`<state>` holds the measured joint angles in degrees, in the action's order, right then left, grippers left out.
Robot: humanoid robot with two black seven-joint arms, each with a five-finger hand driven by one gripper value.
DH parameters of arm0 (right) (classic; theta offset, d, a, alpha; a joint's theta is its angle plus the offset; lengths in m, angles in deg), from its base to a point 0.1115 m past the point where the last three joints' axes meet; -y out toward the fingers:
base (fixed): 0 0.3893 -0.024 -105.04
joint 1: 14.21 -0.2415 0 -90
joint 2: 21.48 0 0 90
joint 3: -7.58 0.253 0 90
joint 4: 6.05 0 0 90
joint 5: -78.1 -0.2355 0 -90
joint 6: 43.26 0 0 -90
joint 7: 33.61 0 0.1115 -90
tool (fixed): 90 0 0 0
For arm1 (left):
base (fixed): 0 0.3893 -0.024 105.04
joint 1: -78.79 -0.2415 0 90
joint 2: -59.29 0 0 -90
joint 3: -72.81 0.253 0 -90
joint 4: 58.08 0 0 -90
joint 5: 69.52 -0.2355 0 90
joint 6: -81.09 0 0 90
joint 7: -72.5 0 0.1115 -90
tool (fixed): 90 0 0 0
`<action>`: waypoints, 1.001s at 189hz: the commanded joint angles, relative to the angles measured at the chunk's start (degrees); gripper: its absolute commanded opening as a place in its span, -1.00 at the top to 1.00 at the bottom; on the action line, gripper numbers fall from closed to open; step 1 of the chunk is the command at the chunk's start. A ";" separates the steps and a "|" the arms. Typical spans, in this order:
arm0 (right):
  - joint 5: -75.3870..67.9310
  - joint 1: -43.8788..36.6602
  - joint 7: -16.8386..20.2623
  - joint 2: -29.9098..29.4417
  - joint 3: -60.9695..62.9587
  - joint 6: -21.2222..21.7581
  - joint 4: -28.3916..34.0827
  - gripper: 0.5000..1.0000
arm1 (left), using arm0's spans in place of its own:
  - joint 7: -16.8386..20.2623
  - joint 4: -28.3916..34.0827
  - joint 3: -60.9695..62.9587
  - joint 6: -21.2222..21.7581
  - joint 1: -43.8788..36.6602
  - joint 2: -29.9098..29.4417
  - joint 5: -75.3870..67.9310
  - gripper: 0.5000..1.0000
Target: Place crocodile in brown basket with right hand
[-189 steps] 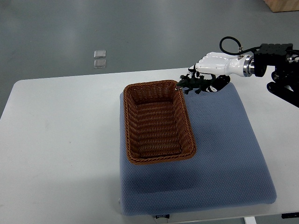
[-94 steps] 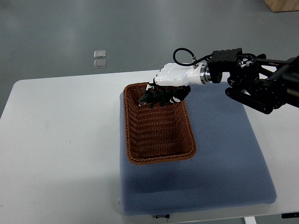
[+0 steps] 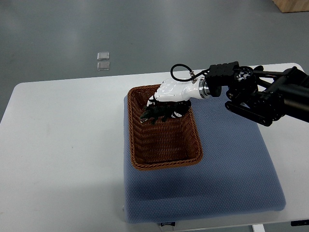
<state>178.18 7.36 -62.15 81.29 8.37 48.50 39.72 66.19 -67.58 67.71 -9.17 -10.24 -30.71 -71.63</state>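
Observation:
A brown wicker basket (image 3: 164, 157) sits on a blue-grey mat (image 3: 227, 164) on the white table. My right hand (image 3: 166, 104), white with black fingers, reaches in from the right on a black arm and hangs over the far end of the basket. It is shut on a dark green toy crocodile (image 3: 153, 114), whose body pokes out to the left below the fingers, inside the basket's rim. Whether the crocodile touches the basket floor cannot be told. The left arm is out of view.
The white table (image 3: 63, 145) spreads to the left of the mat. Two small clear squares (image 3: 103, 61) lie on the grey floor beyond the table's far edge. A brown box corner (image 3: 292, 5) shows at the top right.
My right hand has carried the crocodile leftwards from the mat's far edge to over the basket, then lowered it slightly into the far end.

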 commanded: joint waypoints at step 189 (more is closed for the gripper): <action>-28.96 4.27 7.79 3.49 12.74 0.35 -7.62 -0.60 | -0.01 0.00 0.00 0.00 0.00 0.00 0.00 -1.00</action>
<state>155.73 9.33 -56.58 84.11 17.87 48.78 33.46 66.17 -67.58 67.71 -9.18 -10.24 -30.71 -71.62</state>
